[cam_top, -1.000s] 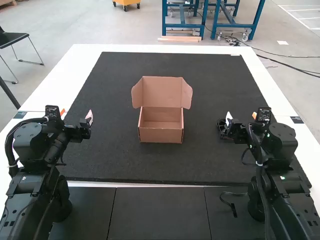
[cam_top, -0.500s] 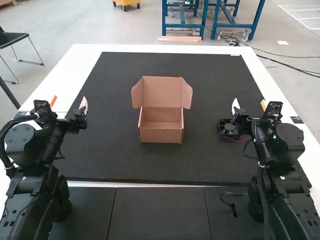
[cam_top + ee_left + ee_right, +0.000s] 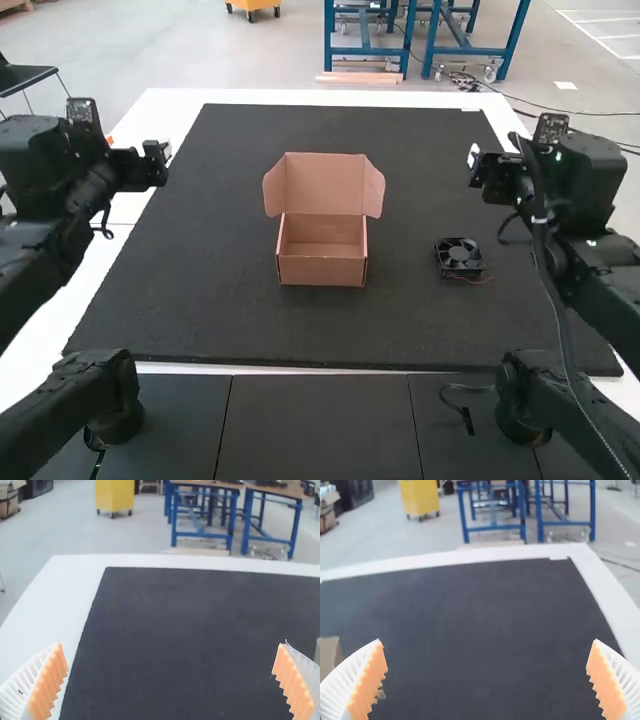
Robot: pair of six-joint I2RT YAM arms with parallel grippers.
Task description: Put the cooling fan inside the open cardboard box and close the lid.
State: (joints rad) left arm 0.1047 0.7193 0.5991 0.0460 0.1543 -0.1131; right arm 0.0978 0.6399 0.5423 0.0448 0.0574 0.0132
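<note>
An open cardboard box [image 3: 322, 240] stands upright at the middle of a black mat [image 3: 200, 290] on the white tabletop [image 3: 300, 96]. Its lid is raised at the back and the two side tabs are spread outward. The fan [image 3: 460, 258], small, black and square, lies flat on the mat just right of the box. It is level with the box's front wall and apart from it, with a thin wire trailing from its far side. Your left gripper [image 3: 160, 163] hangs in the air well to the left of the box and farther back, over the mat's edge. Its white ribbed fingers with orange pads [image 3: 47, 682] are spread wide, with only mat showing between them. Your right gripper [image 3: 480, 165] hangs well to the right of the box and farther back, beyond the fan and raised above it. Its orange pads [image 3: 367, 680] are likewise spread wide, with bare mat between them.
</note>
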